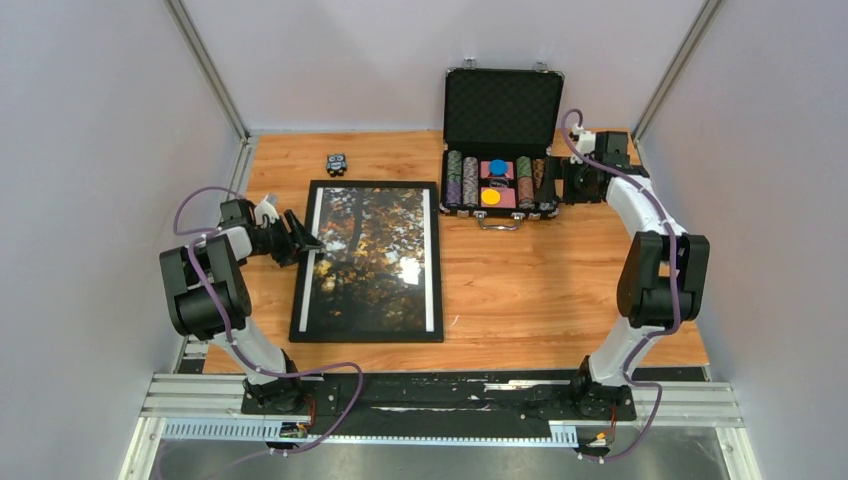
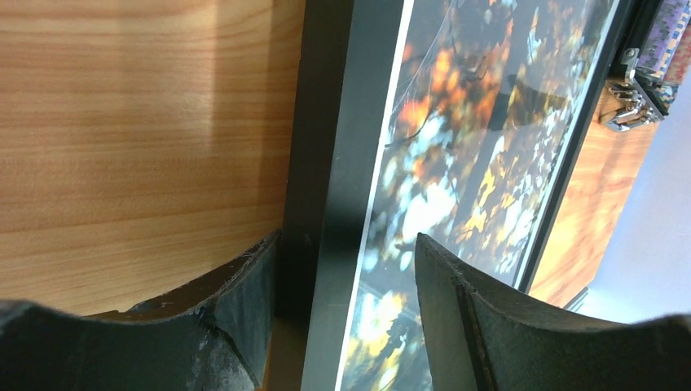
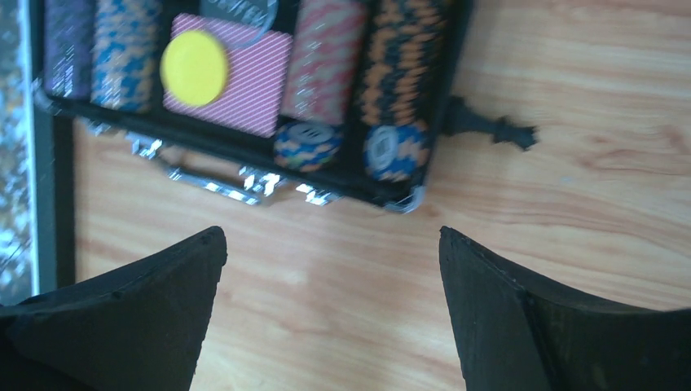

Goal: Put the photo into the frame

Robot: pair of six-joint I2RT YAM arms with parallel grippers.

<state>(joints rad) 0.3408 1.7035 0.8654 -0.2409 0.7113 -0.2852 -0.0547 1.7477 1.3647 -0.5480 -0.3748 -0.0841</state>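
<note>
L gripper [image 1: 303, 238]: 2 fingers apart, straddling the frame's [image 1: 366, 338] left rail, not clamped. 1 frame, 1 photo [image 1: 375, 255] lying within it, just right of those fingers. 1 small black object [image 1: 337, 162] beyond. 1 open chip case [image 1: 500, 150]. R gripper [image 1: 556, 186]: fingers wide apart, nothing btwn, case just ahead.

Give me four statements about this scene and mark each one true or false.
1. The photo lies inside the frame, flat on the table. True.
2. The chip case has its lid shut. False: the lid stands open.
3. The left gripper has a finger on either side of the frame's rail. True.
4. The right gripper holds a yellow chip. False: it is open and empty, over the table beside the case.
</note>
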